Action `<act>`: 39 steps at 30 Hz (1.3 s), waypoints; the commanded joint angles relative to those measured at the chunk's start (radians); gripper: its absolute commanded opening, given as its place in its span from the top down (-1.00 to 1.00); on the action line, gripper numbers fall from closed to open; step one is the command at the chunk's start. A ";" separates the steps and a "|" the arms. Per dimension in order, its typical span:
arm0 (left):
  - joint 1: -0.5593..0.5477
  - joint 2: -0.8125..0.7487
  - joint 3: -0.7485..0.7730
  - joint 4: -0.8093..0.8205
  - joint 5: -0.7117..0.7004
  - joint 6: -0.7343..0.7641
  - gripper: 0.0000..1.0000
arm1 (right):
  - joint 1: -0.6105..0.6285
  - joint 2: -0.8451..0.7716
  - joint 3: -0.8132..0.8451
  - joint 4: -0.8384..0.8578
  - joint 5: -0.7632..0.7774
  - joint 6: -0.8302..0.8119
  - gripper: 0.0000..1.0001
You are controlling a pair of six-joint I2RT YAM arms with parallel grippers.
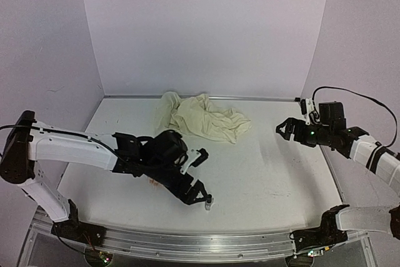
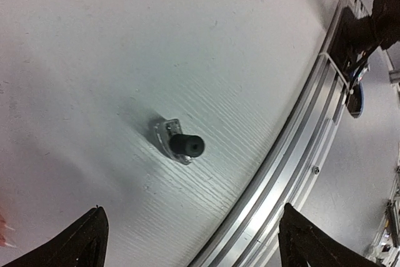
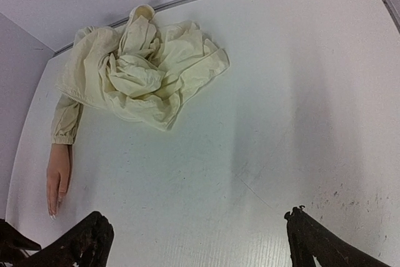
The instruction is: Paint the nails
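Right wrist, crumpled cream fabric, smooth peach mannequin hand

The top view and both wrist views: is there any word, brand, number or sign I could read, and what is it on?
No text can be read in any view.
small bottle: no label legible; any print is too small and blurred.
cream garment: plain, no print showing.
mannequin hand: no markings.
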 commanded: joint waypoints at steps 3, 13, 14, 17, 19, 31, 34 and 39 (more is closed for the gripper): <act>-0.131 0.179 0.244 -0.166 -0.208 0.013 -0.85 | 0.008 -0.025 -0.018 0.049 -0.047 0.031 -0.96; -0.139 0.349 0.405 -0.263 -0.318 -0.009 -0.59 | 0.009 -0.062 -0.018 0.050 -0.047 0.034 -0.96; -0.139 0.361 0.415 -0.268 -0.313 -0.007 -0.53 | 0.008 -0.063 -0.019 0.050 -0.049 0.036 -0.97; -0.140 0.375 0.424 -0.275 -0.306 -0.007 -0.35 | 0.009 -0.065 -0.024 0.048 -0.047 0.037 -0.97; -0.139 0.382 0.425 -0.279 -0.308 -0.007 -0.25 | 0.009 -0.067 -0.027 0.048 -0.045 0.039 -0.97; -0.139 0.414 0.445 -0.285 -0.309 0.008 0.29 | 0.009 -0.045 -0.029 0.051 -0.051 0.046 -0.96; -0.140 0.421 0.450 -0.286 -0.310 0.014 0.35 | 0.009 -0.041 -0.030 0.053 -0.058 0.047 -0.96; -0.139 0.424 0.456 -0.285 -0.310 0.023 0.55 | 0.010 -0.040 -0.033 0.053 -0.060 0.046 -0.96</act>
